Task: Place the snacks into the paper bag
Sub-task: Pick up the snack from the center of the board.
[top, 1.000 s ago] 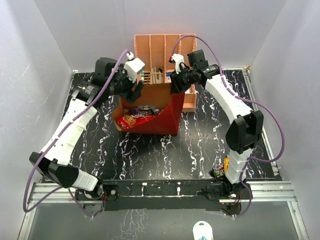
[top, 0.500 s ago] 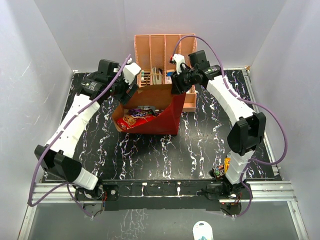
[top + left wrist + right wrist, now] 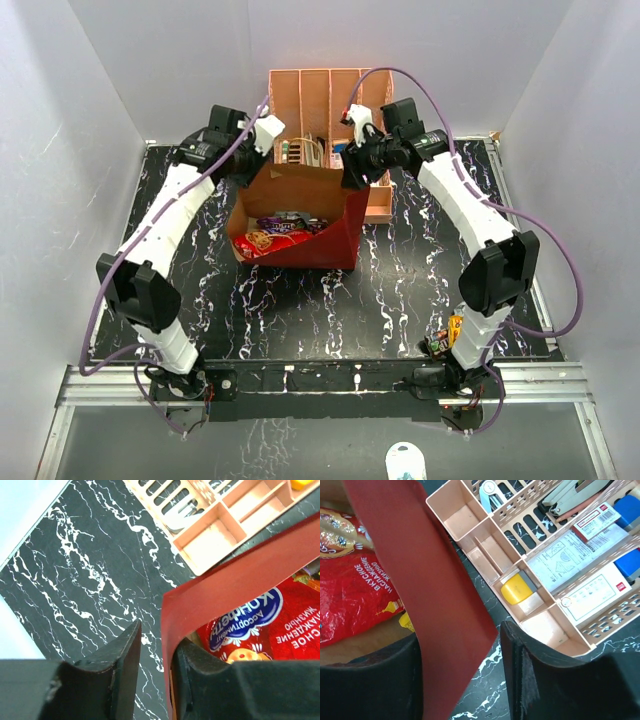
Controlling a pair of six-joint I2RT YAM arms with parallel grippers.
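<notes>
Right claw [image 3: 460, 667] is open around the paper bag's [image 3: 338, 238] dark-red wall at its 1 o'clock corner. The left claw [image 3: 156, 655] is only slightly spread and straddles the rim at the 11 o'clock corner, inner finger [image 3: 210, 680] touching the wall, with a sliver of gap on the outer side. The bag sits mid-desk [image 3: 300, 310] toward 12 o'clock, just in front of the peach organizer [image 3: 320, 95], brown inside showing, with the crinkly red chip bag [image 3: 283, 241] and a purple candy bar [image 3: 284, 222] in it, and one yellow-and-dark packet [image 3: 442, 342] lies at 5 o'clock by the right arm's base.
</notes>
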